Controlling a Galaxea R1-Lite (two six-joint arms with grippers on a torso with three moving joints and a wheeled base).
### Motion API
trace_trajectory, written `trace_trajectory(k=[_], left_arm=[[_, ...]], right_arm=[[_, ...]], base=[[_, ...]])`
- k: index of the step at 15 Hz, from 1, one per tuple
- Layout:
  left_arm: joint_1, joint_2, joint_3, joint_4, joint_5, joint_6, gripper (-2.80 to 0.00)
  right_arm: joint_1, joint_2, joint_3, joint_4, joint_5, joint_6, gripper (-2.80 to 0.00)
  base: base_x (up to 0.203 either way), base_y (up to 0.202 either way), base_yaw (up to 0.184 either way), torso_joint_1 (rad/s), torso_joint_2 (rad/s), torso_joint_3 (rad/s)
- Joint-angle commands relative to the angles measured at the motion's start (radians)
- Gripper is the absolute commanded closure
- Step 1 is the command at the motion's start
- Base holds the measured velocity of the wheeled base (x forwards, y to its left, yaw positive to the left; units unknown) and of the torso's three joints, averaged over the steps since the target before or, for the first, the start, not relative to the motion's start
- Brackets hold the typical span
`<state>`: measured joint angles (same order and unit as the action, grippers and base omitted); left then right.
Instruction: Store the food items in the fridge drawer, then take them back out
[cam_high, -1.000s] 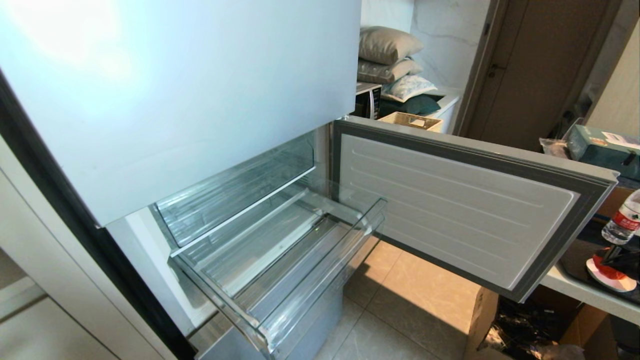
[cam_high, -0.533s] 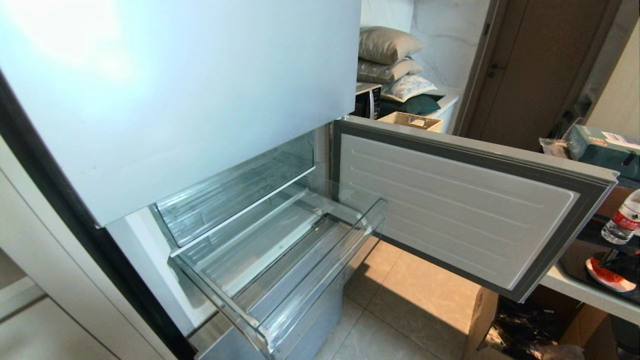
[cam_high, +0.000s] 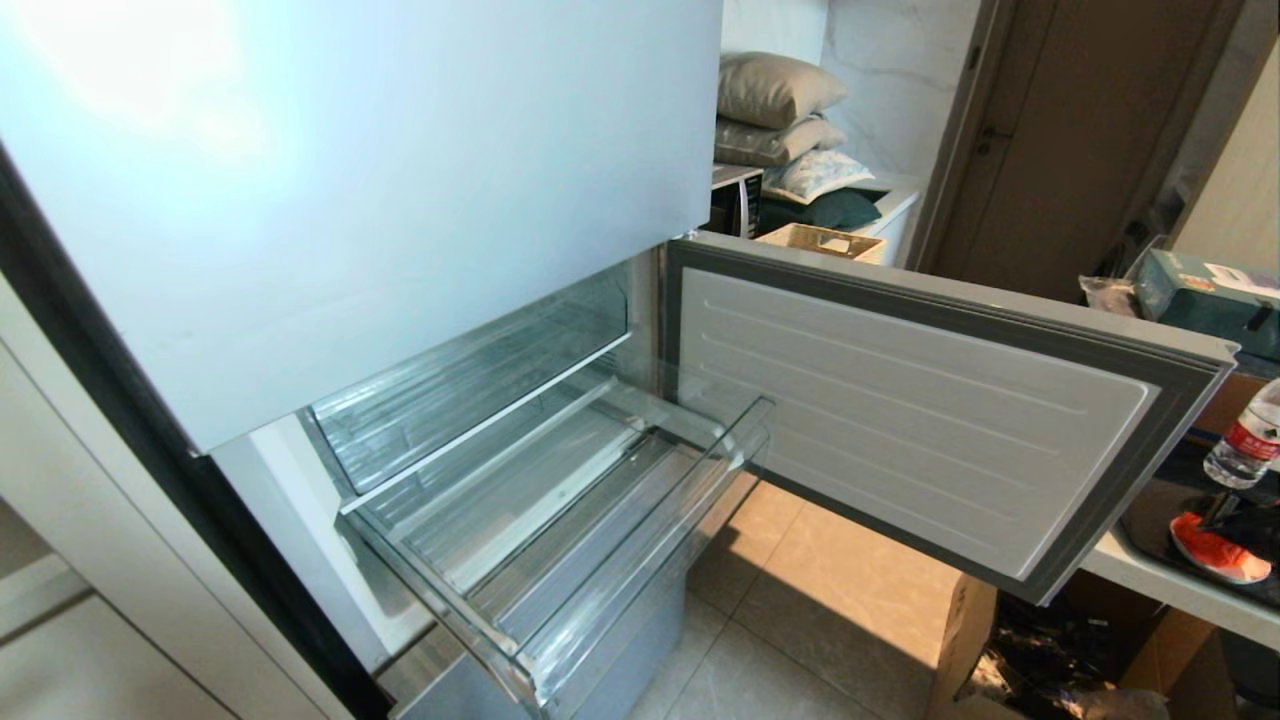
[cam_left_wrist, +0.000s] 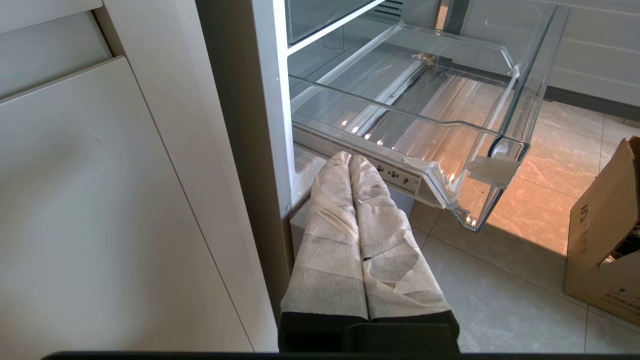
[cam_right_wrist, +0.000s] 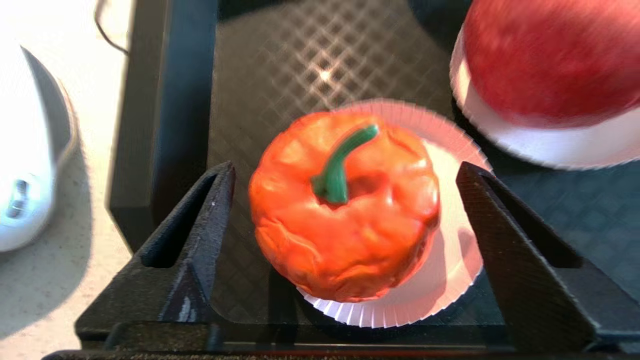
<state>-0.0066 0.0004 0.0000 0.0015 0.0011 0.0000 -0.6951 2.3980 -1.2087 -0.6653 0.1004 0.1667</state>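
My right jaws stood wide and empty either side of the red food item (cam_right_wrist: 344, 205), which sat between them on its paper liner (cam_right_wrist: 450, 280), so I judged an off-centre close could shove it off the liner.

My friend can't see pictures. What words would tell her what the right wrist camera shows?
An orange-red pumpkin-like food piece with a green stem sits on a white paper cup liner, between the two open black fingers of the right gripper, which do not touch it. It rests on a dark tray, with another red food piece nearby.
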Motion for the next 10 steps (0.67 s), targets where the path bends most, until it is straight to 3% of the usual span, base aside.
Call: trace_trajectory(k=[1, 4, 5, 10], left_arm=[[-0.001, 0.000, 0.000, 0.000, 0.000, 0.000, 0.00], [0.000, 0.001, 0.000, 0.000, 0.000, 0.000, 0.00], [0.000, 0.001, 0.000, 0.000, 0.000, 0.000, 0.00], [0.000, 0.000, 0.000, 0.000, 0.000, 0.000, 0.00]], right_arm=[[-0.001, -0.048, 0.007, -0.005, 0.001, 0.001, -2.80], [-0.001, -0.149, 0.049, -0.003, 0.001, 0.003, -2.80], [-0.001, -0.194, 0.085, -0.003, 0.001, 0.003, 0.00], [-0.013, -0.538, 0.296, -0.001, 0.004, 0.028, 0.00]], base=[[0.000, 0.000, 0.000, 0.000, 0.00, 0.000], [0.000, 0.000, 0.000, 0.000, 0.00, 0.000], [0.000, 0.000, 0.000, 0.000, 0.00, 0.000], [0.000, 0.000, 0.000, 0.000, 0.00, 0.000]])
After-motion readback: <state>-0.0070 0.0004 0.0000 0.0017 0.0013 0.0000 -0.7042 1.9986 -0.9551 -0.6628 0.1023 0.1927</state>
